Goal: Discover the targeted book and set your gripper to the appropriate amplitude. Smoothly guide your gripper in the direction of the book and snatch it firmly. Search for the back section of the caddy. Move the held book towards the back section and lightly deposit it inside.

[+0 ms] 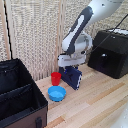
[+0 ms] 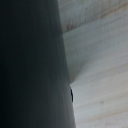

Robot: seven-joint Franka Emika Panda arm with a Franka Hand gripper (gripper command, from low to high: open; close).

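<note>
The thin dark navy-blue book (image 1: 73, 77) has small light marks; the small plastic cup (image 1: 56, 78) is red, the round plastic bowl (image 1: 56, 93) blue.

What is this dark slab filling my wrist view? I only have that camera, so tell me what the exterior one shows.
Observer: It is the book, standing on edge on the wooden table directly under the hand.
Operator: Tell me where the caddy is.
Observer: The caddy sits at the exterior view's left edge, well apart from the book.
Operator: Report anything in between.
Observer: A red cup and a blue bowl stand between the book and the caddy.
Operator: Confirm the grip.
Observer: I cannot; the fingers are down at the book's top edge, but they are wide open.
</note>
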